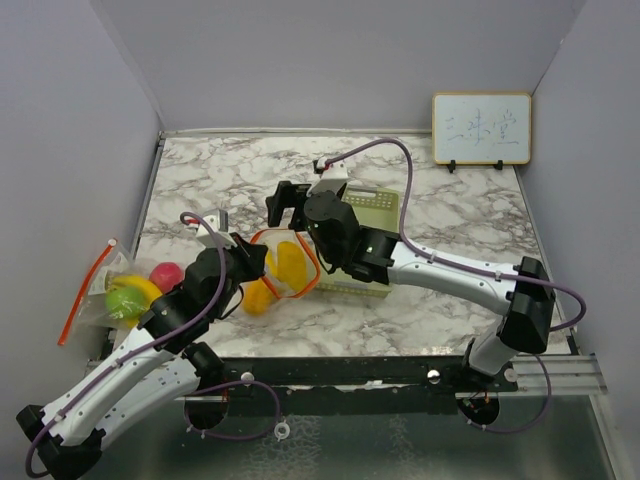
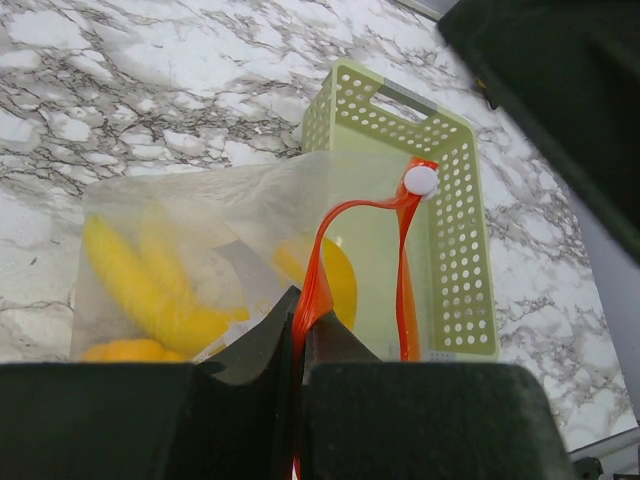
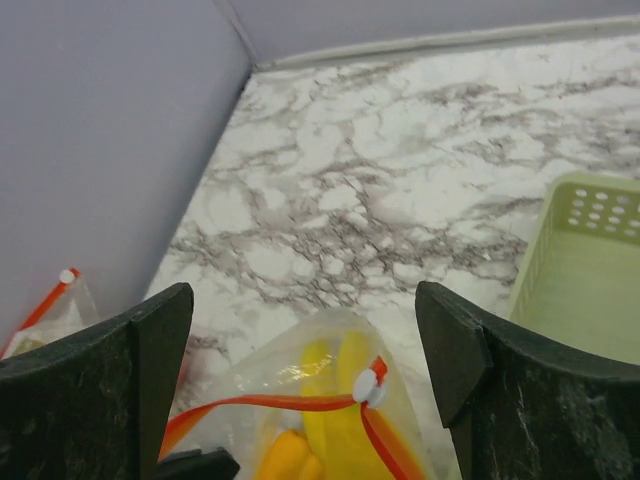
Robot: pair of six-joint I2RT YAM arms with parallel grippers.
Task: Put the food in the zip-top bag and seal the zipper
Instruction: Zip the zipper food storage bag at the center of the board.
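A clear zip-top bag (image 1: 283,268) with an orange zipper stands half open at mid-table. Yellow bananas (image 2: 140,285) and a small orange-yellow fruit (image 2: 125,350) lie inside it. My left gripper (image 2: 300,312) is shut on the bag's orange zipper edge (image 2: 318,270), holding the mouth up. The white slider (image 2: 421,180) sits at the far end of the zipper. My right gripper (image 3: 305,310) hangs open just above the bag, nothing between its fingers, with the slider (image 3: 367,385) below it. From above, the right gripper (image 1: 286,204) is behind the bag.
A pale green mesh basket (image 1: 378,205) stands just to the right of the bag, under the right arm. A second zip-top bag (image 1: 100,290) lies at the left edge with a red apple (image 1: 165,275) and a green lime (image 1: 125,300). A whiteboard (image 1: 481,128) leans at the back right.
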